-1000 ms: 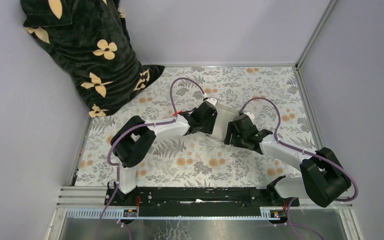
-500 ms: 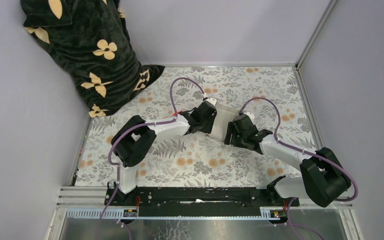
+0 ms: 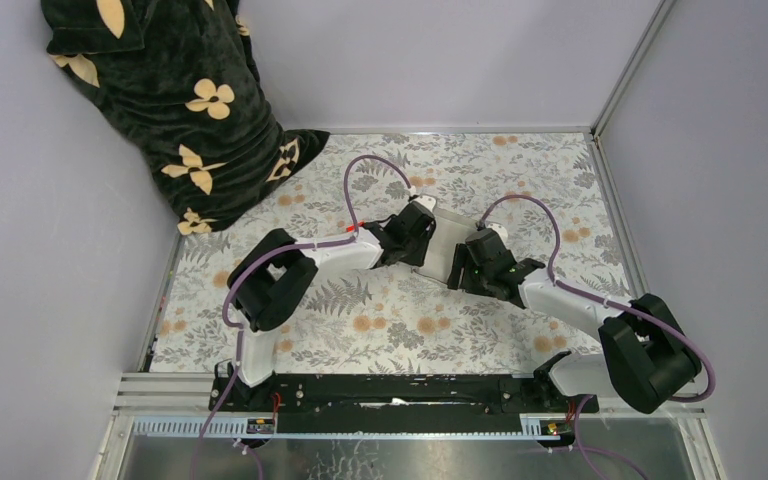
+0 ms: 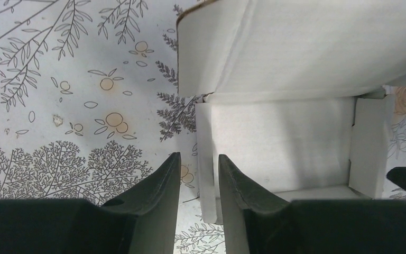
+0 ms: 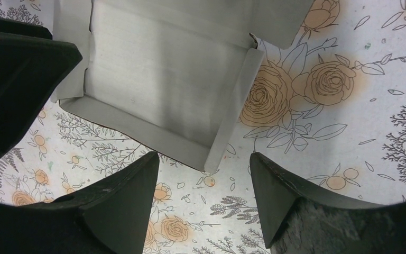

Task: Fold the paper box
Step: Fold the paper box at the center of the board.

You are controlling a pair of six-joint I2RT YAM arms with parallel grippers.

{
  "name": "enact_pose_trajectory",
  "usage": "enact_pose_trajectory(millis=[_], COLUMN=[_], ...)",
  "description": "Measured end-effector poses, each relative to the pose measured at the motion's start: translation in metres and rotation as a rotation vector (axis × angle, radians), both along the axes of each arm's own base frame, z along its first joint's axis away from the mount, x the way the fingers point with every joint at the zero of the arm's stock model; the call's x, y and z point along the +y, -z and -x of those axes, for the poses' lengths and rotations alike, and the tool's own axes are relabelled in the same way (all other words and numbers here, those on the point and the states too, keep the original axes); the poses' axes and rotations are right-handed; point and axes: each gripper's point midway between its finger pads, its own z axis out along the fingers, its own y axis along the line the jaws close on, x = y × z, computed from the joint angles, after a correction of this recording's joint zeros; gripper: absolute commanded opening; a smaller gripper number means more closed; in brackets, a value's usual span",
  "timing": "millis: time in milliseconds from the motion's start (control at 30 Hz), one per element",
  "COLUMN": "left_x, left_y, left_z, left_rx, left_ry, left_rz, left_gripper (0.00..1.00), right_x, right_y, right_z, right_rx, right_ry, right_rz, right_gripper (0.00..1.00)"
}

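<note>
Left wrist, left jaws astride paper box [image 4: 280,143] wall

white arms [image 3: 335,256], black joints [image 3: 275,292], purple cables [image 3: 370,157]

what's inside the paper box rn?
Only bare white floor shows inside the paper box; nothing sits in it. The corner beneath the left pincer is covered, so unchecked.

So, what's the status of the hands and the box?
Left hand straddling side wall of paper box, not pinched. Right hand open wide around opposite wall. Box half-formed, lid flap open. Nothing blocking.
</note>
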Motion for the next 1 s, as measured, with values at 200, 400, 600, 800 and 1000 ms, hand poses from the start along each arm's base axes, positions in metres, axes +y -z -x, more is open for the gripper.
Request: enact_pose_trajectory(millis=[200, 400, 600, 800, 1000], left_x=[-0.0043, -0.0063, -0.0054, -0.0039, -0.0036], left_y=[-0.0066, -0.0083, -0.0063, -0.0036, 0.0000], left_z=[-0.0041, -0.0061, -0.0057, -0.0058, -0.0056], left_rx=[-0.012, -0.017, -0.013, -0.011, -0.006], left_ry=[0.000, 0.000, -0.001, -0.005, -0.005], left_rz=[0.013, 0.017, 0.011, 0.002, -0.004], left_gripper=[0.39, 0.34, 0.28, 0.28, 0.27], right_x=[0.0019, 0.0031, 0.0029, 0.0025, 0.0025], right_y=[0.0021, 0.0017, 0.0024, 0.0035, 0.0038], right_z=[0.0003, -0.0015, -0.0010, -0.0003, -0.0003], right_rx=[0.007, -0.001, 0.001, 0.003, 0.003], right_ry=[-0.006, -0.006, -0.006, -0.006, -0.006], right_rz=[-0.005, -0.010, -0.010, -0.009, -0.009], right_gripper=[0.71, 0.71, 0.71, 0.71, 0.71])
